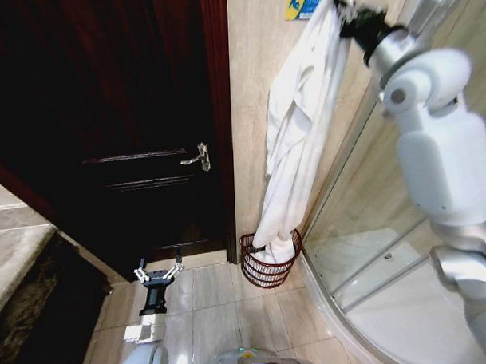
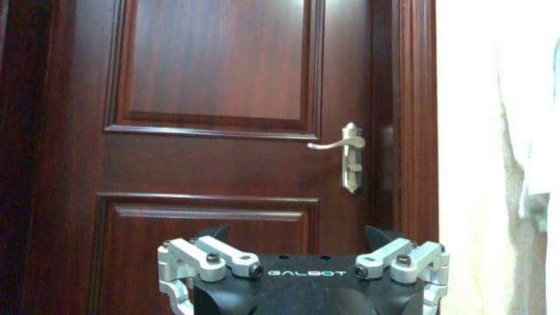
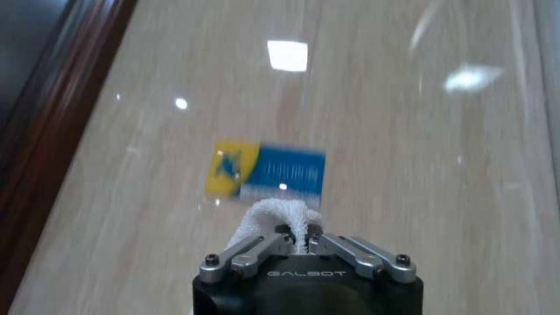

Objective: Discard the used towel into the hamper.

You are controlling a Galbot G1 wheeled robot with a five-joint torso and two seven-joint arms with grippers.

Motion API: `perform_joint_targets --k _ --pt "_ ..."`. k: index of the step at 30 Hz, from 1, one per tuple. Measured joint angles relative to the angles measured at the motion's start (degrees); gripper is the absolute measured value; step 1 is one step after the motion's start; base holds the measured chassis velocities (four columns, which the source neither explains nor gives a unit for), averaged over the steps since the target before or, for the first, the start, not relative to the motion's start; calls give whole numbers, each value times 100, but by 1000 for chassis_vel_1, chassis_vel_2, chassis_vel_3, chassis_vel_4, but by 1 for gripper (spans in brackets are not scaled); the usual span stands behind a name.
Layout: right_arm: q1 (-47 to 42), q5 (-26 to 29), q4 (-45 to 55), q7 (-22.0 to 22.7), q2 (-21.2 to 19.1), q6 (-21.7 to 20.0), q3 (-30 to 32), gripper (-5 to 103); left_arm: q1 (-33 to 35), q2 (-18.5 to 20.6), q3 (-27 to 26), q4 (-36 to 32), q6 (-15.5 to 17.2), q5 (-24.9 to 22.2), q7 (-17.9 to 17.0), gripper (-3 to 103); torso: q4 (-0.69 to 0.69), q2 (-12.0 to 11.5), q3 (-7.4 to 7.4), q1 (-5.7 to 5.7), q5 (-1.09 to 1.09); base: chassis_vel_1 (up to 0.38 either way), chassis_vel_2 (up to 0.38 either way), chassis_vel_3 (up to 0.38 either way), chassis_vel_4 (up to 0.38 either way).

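Risk at this stage centres on the release, judged from how the cloth hangs. Right gripper (image 1: 347, 11) is raised high against the tiled wall, its jaws pinched shut on the top fold of the towel (image 1: 297, 124); the right wrist view confirms a tuft of white cloth clamped between the fingers (image 3: 262, 248), with a blue and yellow sign (image 3: 267, 172) on the wall just beyond. The towel hangs full length well below that gripper, its lower end already resting inside the hamper (image 1: 270, 265), which stands on the floor tiles far beneath the grip point, between the dark door (image 1: 105, 115) and the shower enclosure (image 1: 373, 249). Most of the cloth is above the rim and appears to lie slightly to the shower side of the basket. If let go from this height, the bulk could fold over the rim and slide onto the floor, or its weight could tip the light basket. The pinch holds only a small fold, so slipping before the drop is also possible. Left gripper (image 1: 159, 273) is held a little below door-handle height, facing the door, fingers spread and holding nothing.
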Motion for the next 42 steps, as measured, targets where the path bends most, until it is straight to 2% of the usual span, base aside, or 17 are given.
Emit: perform_joint_targets --k 7,14,20,35,42 --pt "-911 -271 278 -118 -62 133 297 4 30 -4 20 -6 -21 35 27 100 1 -250 -135 -114 0 0 0 0 0" --pt "-1449 -536 355 -223 -81 310 484 4 62 -4 24 36 -94 67 28 100 0 -470 -254 -212 0 0 0 0 0" --pt "-1814 -749 448 -201 75 481 498 4 94 -4 30 39 -137 87 28 100 1 -669 -359 -305 -1 0 0 0 0" --pt "-2866 -946 718 -202 327 586 871 4 143 -4 15 33 -183 69 25 100 1 -1077 -585 -488 0 0 0 0 0" --pt "-3280 -1259 624 -234 506 784 973 4 166 -4 34 36 -212 78 27 100 1 -1275 -692 -581 -1 0 0 0 0"
